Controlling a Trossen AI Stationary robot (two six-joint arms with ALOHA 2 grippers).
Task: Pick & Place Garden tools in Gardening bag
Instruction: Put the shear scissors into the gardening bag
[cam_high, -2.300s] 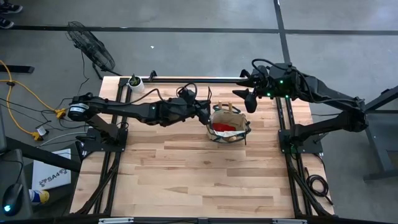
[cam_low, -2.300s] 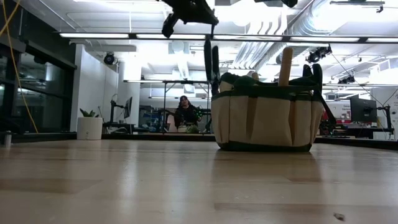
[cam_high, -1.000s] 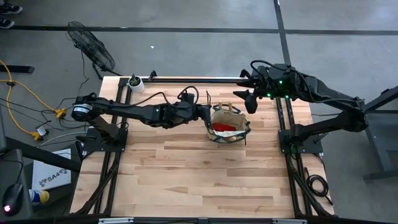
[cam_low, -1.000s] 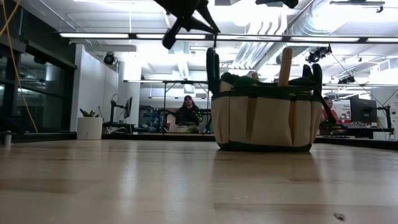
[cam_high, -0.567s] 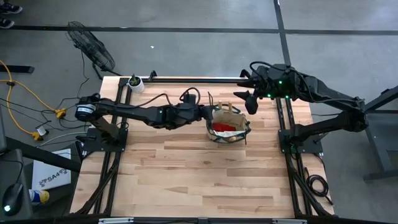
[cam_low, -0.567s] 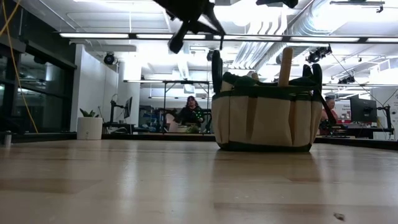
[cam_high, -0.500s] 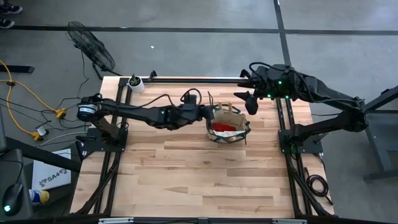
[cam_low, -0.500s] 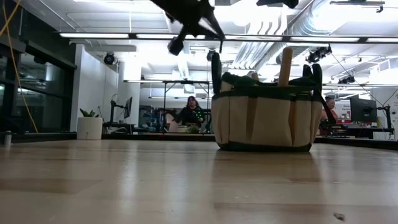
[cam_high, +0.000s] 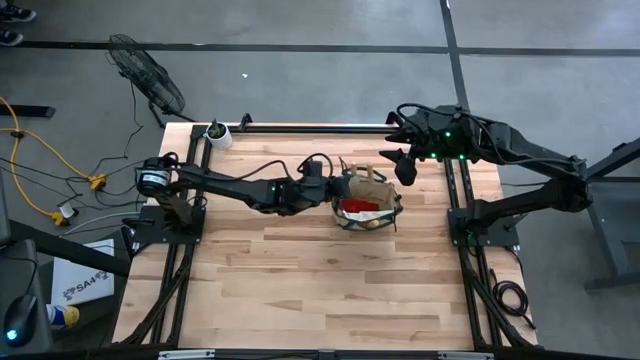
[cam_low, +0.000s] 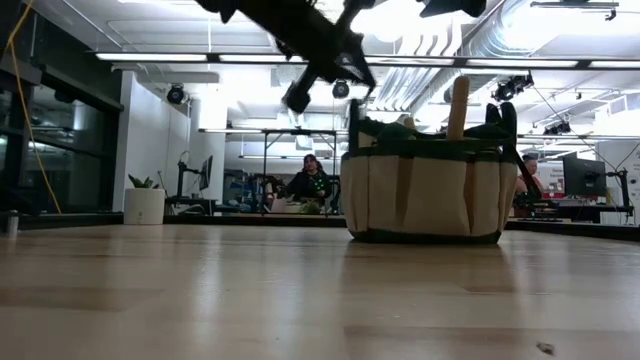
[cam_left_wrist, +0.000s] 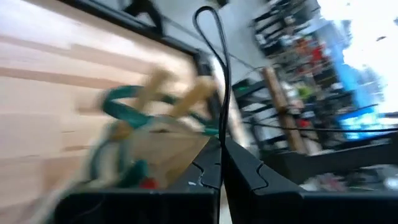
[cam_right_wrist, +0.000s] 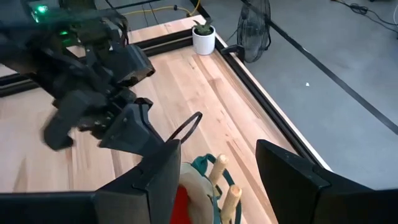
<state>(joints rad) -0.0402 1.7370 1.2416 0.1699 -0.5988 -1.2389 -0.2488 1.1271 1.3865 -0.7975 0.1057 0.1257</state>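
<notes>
bag: the gardening bag (cam_high: 352, 186) sits a bit toward 12 o'clock of the table (cam_high: 300, 280) centre, upright. It hasn't budged in the last couple of seconds.
already inside: red glove (cam_high: 358, 206) showing from above, and a wooden handle (cam_low: 458, 105) poking up past the rim in the low view, so most of the job looks done.
tool in play: a thin wire loop tool (cam_left_wrist: 228, 93), up in the air right at the bag's 9 o'clock rim, not in yet.
left gripper (cam_high: 334, 187): fingers pinched together on the wire loop tool's stem. It has dropped noticeably lower and tilted toward the bag compared with two seconds back, when it rode higher.
what that means: looks to me like the final lowering before letting go, with the loop needing to clear the green handle.
right gripper (cam_high: 400, 166): parked at the bag's 1 o'clock, fingers half open, holding nothing, hasn't moved.
other stuff: small white pot (cam_high: 216, 133) way off at 10 o'clock, untouched.
</notes>
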